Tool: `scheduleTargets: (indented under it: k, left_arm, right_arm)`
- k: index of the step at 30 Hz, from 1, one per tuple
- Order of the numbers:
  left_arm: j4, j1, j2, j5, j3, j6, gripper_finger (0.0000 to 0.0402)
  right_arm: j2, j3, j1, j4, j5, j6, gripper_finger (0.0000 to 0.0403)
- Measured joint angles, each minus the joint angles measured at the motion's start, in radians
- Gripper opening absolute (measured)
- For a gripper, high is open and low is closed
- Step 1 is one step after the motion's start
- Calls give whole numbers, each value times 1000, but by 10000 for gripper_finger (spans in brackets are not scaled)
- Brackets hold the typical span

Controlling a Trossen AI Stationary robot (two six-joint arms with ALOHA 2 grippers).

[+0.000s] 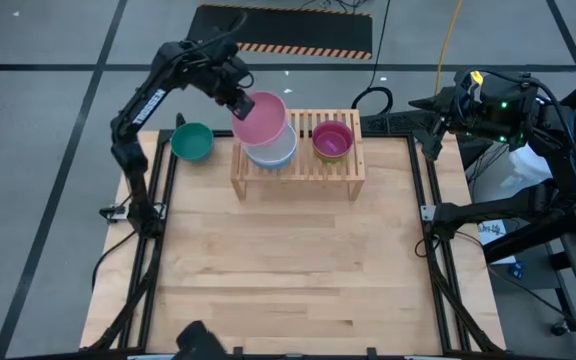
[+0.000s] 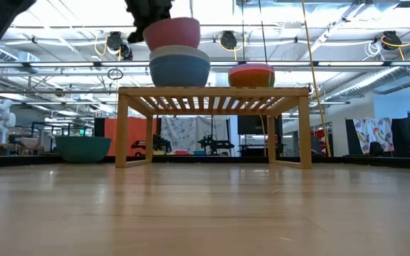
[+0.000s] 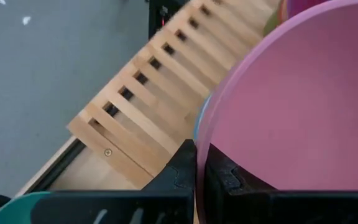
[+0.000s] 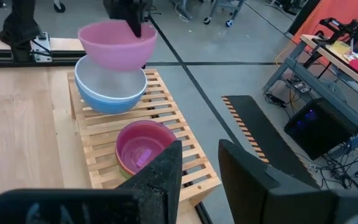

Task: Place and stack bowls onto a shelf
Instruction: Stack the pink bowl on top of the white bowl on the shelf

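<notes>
A pink bowl (image 1: 259, 118) hangs in my left gripper (image 3: 197, 163) over the left end of the wooden shelf (image 1: 298, 168). Right under it, a white bowl (image 4: 112, 78) sits nested in a blue bowl (image 2: 180, 70) on the slats. A second stack, topped by a purple bowl (image 1: 332, 139), stands on the shelf's right part. The teal bowl (image 1: 192, 141) rests on the table left of the shelf. My right gripper (image 4: 199, 163) is open and waits beyond the table's right far corner. My left gripper holds the pink bowl by its rim (image 3: 199, 140) on the side toward the table's left far corner. One finger (image 3: 224, 177) is inside the bowl and one finger (image 3: 180, 171) outside. The bowl stays nearly upright, its bottom at the white bowl's rim; whether they touch I cannot tell.
The shelf stands at the table's far edge, and bare wooden tabletop (image 1: 288, 270) stretches in front of it. Black rails (image 1: 163, 200) run along the table's sides. Cables and a striped mat (image 1: 283, 30) lie on the floor beyond the far edge.
</notes>
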Motion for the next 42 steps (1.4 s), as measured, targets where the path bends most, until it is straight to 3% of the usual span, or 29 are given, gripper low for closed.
scheduleTargets:
  k: [5, 32, 42]
  left_arm:
    - [-67, 2, 53, -5, 0, 69, 4]
    - [-43, -35, 132, 17, 0, 155, 5]
    - [19, -51, 132, -29, 0, 167, 51]
  right_arm:
    - [0, 0, 0, 0, 1, 0, 100]
    - [0, 0, 0, 0, 2, -3, 100]
    - [0, 0, 0, 0, 2, -3, 100]
